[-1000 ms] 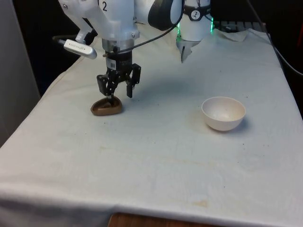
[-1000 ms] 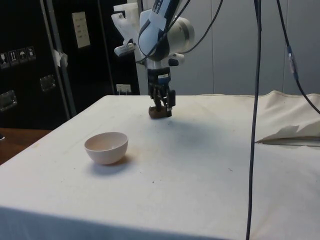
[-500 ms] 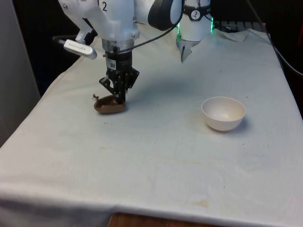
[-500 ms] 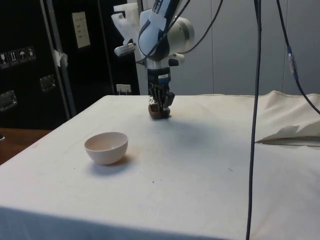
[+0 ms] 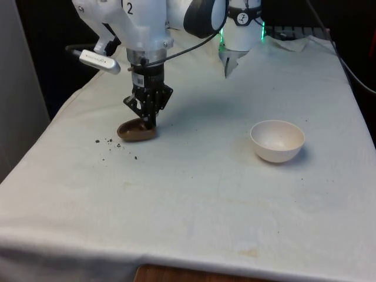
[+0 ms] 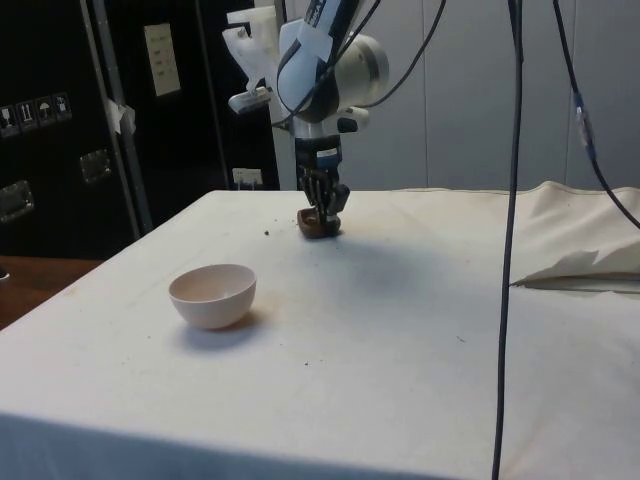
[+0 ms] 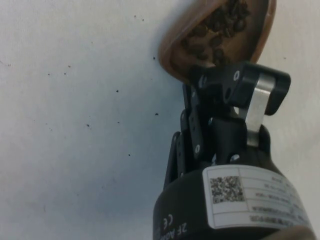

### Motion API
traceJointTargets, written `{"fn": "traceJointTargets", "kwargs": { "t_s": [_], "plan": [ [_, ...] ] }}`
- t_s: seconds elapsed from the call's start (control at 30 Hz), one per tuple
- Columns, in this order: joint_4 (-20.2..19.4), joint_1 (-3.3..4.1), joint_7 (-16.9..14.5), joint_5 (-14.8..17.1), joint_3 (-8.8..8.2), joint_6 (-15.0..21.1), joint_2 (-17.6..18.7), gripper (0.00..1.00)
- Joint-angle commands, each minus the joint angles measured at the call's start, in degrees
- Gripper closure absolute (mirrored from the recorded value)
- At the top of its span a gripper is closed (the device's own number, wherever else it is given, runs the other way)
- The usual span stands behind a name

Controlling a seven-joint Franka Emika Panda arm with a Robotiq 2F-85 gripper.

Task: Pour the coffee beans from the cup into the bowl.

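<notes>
- Since the earlier frame, loose beans [image 5: 108, 144] have scattered onto the cloth [image 5: 188, 194] left of the cup [image 5: 136, 130].
- Gripper [image 5: 149, 119] pinches the cup's rim, far-left of the table.
- Risk: that shallow rim grip could tip more out before reaching the bowl [image 5: 277, 141].

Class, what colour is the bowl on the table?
The bowl is plain white, clearest in the front view.

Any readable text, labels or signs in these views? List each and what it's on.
"2F": lettering on the tool's black body, rest cut off.
White label on the tool: QR code, print too small to read.
Pale sheet and stickers on the cabinets: too small to read.
</notes>
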Motion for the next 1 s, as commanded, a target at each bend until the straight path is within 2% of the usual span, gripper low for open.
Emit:
{"fn": "traceJointTargets", "kwargs": {
  "t_s": [0.0, 0.1, 0.4, 0.43, 0.47, 0.63, 0.67, 0.7, 0.9, 0.93, 0.97],
  "plan": [
    [0.34, 0.06, 0.06, 0.00, 0.00, -0.17, 0.17, 1.00],
    [0.29, 0.06, 0.00, -0.06, 0.00, -0.29, 0.06, 1.00],
    [0.57, 0.69, -0.17, -2.01, -0.63, -3.27, -2.06, 1.00],
    [0.97, 0.29, -0.40, -1.60, -0.29, -3.15, -1.49, 1.00],
    [0.57, 0.74, -0.11, -2.23, -0.63, -3.67, -2.41, 1.00],
    [0.40, 1.20, 0.23, -4.01, -0.69, -6.42, -4.64, 1.00],
    [0.74, 0.63, -0.29, -3.61, -0.29, -6.47, -4.18, 1.00],
    [0.40, 1.26, 0.34, -4.35, -0.69, -6.88, -5.04, 1.00],
    [0.40, 2.06, 1.15, -6.76, -0.52, -10.54, -7.62, 1.00],
    [0.69, 1.60, 0.57, -6.42, -0.17, -10.83, -7.28, 1.00],
    [0.40, 2.23, 1.43, -7.45, -0.34, -11.57, -8.25, 1.00]
  ]
}}
